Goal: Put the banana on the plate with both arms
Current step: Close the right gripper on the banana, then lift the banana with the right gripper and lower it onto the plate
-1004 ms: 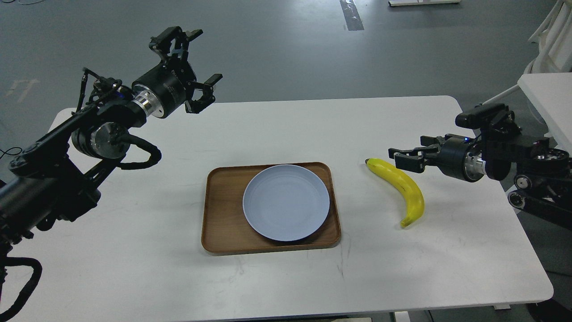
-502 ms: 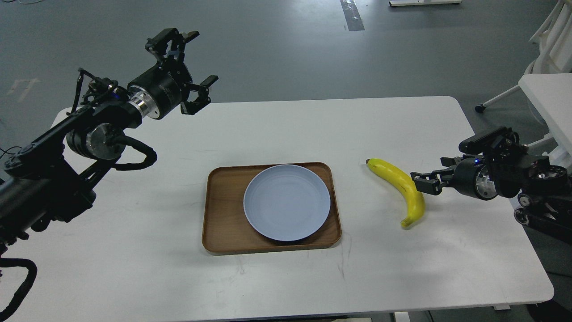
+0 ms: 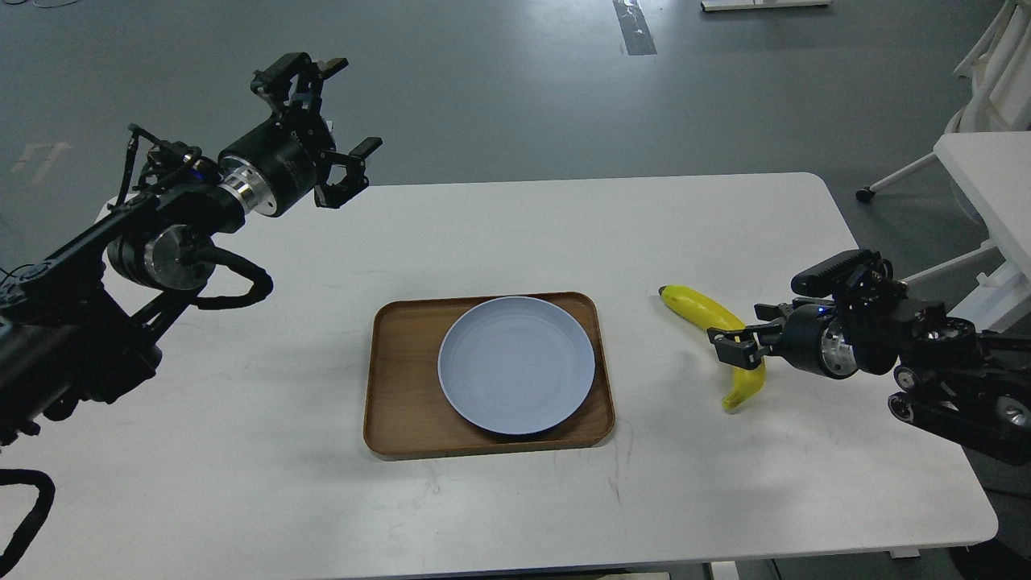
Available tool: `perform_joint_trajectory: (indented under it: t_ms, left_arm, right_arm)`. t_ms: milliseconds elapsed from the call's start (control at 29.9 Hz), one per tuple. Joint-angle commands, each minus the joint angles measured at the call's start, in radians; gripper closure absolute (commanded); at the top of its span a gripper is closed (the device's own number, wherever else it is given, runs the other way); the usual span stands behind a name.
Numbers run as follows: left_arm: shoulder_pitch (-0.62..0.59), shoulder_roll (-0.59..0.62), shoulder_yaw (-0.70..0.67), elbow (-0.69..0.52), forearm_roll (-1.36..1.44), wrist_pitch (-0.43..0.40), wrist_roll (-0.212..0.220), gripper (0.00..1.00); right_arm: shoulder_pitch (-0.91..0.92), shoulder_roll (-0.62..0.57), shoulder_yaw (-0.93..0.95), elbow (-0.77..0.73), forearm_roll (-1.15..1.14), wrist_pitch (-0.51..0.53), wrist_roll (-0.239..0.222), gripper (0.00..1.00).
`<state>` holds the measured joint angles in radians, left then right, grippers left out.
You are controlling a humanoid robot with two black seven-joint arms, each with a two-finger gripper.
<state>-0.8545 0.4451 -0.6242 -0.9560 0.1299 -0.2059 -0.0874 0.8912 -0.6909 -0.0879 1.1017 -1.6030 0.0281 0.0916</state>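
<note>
The yellow banana (image 3: pixel 694 304) lies on the white table to the right of the plate, dark stem tip pointing up-left. The pale blue-grey plate (image 3: pixel 515 364) sits on a brown wooden tray (image 3: pixel 403 387) at the table's middle. My right gripper (image 3: pixel 734 346) is low over the banana's middle and hides that part. Its fingers stand apart around the fruit, and I cannot see them pressing on it. My left gripper (image 3: pixel 342 113) is open and empty, raised high above the table's far left corner, far from the plate.
The white table (image 3: pixel 515 234) runs from its rounded far edge to the front edge. A second white table (image 3: pixel 987 173) and white frame legs stand at the far right beyond the table. Grey floor lies behind.
My right gripper has dropped and moved left from beside the banana's upper half onto its middle. My left arm has drifted slightly left and back. The banana and plate have not moved.
</note>
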Motion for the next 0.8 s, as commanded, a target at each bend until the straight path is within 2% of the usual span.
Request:
perform_joint_trajectory:
  t_ms: [0,134,167,201,234,268,502,770]
  left_arm:
    - [0.000,0.003,0.000,0.000,0.000,0.000,0.000,0.02]
    - [0.008,0.001,0.000,-0.001,0.000,0.000,-0.008,0.02]
    - [0.008,0.003,0.000,-0.001,0.000,0.000,-0.012,0.02]
    - [0.008,0.003,0.000,-0.001,0.000,0.000,-0.012,0.02]
    - [0.008,0.003,0.000,-0.001,0.000,0.000,-0.012,0.02]
    - [0.008,0.003,0.000,-0.001,0.000,0.000,-0.012,0.02]
    - [0.008,0.003,0.000,-0.001,0.000,0.002,-0.014,0.02]
    - [0.008,0.000,0.003,-0.001,0.000,0.002,-0.014,0.02]
  right_arm:
    - [-0.024,0.011,0.005,-0.016,0.000,-0.007,0.002,0.21]
    - [-0.043,0.051,0.005,-0.052,0.000,-0.045,0.020,0.34]
    - [-0.043,0.053,0.005,-0.052,0.000,-0.045,0.022,0.46]
    - [-0.043,0.053,0.005,-0.052,0.000,-0.045,0.022,0.46]
    - [-0.041,0.054,0.007,-0.052,0.000,-0.048,0.025,0.63]
    - [-0.037,0.054,0.007,-0.051,0.000,-0.051,0.031,0.74]
    - [-0.032,0.054,0.008,-0.052,0.000,-0.131,0.069,0.87]
    - [0.064,0.054,0.031,-0.039,0.003,-0.154,0.125,0.91]
